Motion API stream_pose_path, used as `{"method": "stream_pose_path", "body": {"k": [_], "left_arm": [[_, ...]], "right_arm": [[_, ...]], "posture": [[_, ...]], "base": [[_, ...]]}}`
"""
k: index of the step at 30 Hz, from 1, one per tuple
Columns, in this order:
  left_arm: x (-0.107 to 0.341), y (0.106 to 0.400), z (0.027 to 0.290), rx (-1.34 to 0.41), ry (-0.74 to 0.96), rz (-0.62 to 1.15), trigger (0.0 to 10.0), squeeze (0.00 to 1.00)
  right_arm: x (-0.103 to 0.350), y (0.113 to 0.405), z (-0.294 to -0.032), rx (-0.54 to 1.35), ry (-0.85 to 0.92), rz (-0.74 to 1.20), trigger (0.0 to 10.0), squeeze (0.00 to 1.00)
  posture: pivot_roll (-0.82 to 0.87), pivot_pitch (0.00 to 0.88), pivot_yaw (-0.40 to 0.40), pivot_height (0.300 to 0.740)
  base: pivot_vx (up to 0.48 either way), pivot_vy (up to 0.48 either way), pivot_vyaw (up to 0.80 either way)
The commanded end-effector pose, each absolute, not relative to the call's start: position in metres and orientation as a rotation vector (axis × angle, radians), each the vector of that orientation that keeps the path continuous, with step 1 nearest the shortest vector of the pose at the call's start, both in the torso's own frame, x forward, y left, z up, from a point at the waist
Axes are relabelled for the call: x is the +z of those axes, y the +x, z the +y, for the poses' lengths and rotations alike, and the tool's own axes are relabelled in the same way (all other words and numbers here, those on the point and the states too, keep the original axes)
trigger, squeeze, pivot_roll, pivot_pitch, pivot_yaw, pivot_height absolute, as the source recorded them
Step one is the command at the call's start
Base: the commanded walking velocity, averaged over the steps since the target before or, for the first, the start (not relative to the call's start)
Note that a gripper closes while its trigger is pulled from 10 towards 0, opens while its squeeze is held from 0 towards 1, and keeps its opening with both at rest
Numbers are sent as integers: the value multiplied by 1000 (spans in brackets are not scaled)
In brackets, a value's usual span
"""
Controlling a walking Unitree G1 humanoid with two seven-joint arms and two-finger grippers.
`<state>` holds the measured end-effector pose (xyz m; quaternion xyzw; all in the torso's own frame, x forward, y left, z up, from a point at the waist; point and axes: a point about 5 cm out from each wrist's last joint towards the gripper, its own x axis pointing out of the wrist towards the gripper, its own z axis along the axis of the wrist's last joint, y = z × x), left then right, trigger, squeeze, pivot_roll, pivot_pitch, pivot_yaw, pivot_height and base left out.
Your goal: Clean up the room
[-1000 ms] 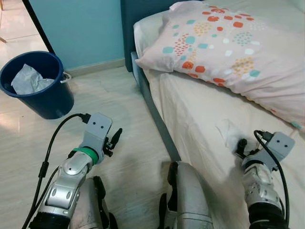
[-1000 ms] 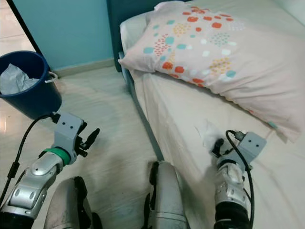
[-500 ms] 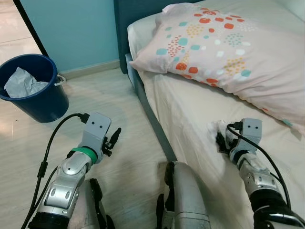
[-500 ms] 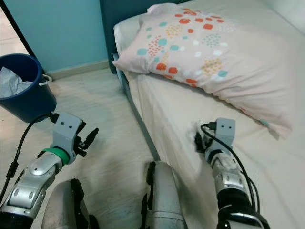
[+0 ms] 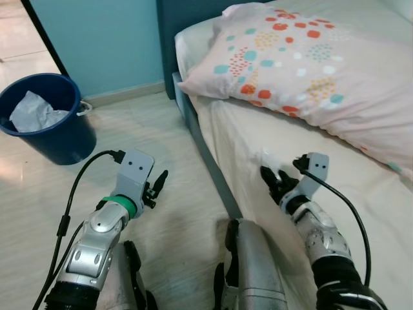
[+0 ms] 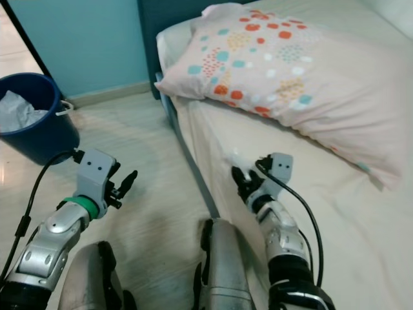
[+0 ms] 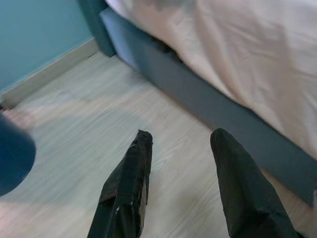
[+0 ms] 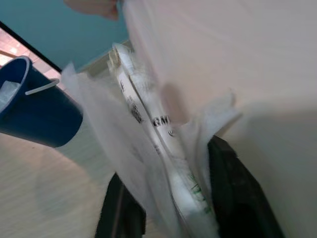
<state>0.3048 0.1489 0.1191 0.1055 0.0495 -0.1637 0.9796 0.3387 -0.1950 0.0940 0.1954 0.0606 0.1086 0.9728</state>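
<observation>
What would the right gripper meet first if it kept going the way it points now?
Judging by its wrist view, the right gripper, shut on a white wrapper, points over the bed toward its head-end corner. Probably the bed or pillow first; depth is unclear.

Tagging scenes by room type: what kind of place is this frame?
Most likely a bedroom in a home: a bed with a pale sheet, a spotted pillow at its head, and a blue bucket holding crumpled paper on the light floor by a teal wall.
</observation>
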Motion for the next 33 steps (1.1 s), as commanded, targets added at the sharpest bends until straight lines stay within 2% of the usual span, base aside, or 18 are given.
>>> {"method": "stream_pose_path", "body": {"k": [1,9,10,12,14,15,16,22,23,24,25,32,33], "left_arm": [[112,302,148,-333,215,124,10000,0],[112,303,148,-330,212,120,10000,0],[116,306,147,-320,202,102,10000,0],[116,306,147,-320,202,102,10000,0],[125,314,143,-291,178,56,10000,0],[125,314,143,-291,178,56,10000,0],[128,317,142,-284,171,43,10000,0],[130,319,141,-279,167,32,10000,0],[131,319,141,-268,162,23,10000,0],[131,319,141,-268,162,23,10000,0],[133,320,141,-257,160,14,10000,0],[144,320,148,-198,145,-26,10000,0],[147,319,151,-177,143,-41,10000,0]], "right_arm": [[89,334,-194,232,435,124,0,0],[101,335,-189,277,487,41,0,0],[130,332,-177,347,490,-97,0,0],[130,332,-177,347,490,-97,0,0],[198,319,-153,456,443,-373,0,0],[198,319,-153,456,443,-373,0,0],[218,312,-146,482,430,-450,0,0],[230,311,-142,475,368,-495,0,0],[232,312,-141,440,327,-506,9333,0],[232,312,-141,440,327,-506,9333,0],[232,313,-141,390,294,-513,10000,0],[212,314,-143,296,220,-440,10000,0],[200,313,-149,239,228,-404,10000,0]], "posture": [[-28,203,60,515],[-30,198,57,515],[-45,166,38,515],[-45,166,38,515],[-59,135,25,515],[-59,135,25,515],[-60,131,23,515],[-62,125,19,515],[-64,118,13,515],[-64,118,13,515],[-64,117,12,515],[-61,109,3,515],[-56,103,-1,520]], "base": [[0,0,0],[0,0,0],[0,0,0],[0,0,0],[0,0,0],[0,0,0],[0,0,0],[0,0,0],[0,0,0],[0,0,0],[0,0,0],[0,0,0],[0,0,0]]}}
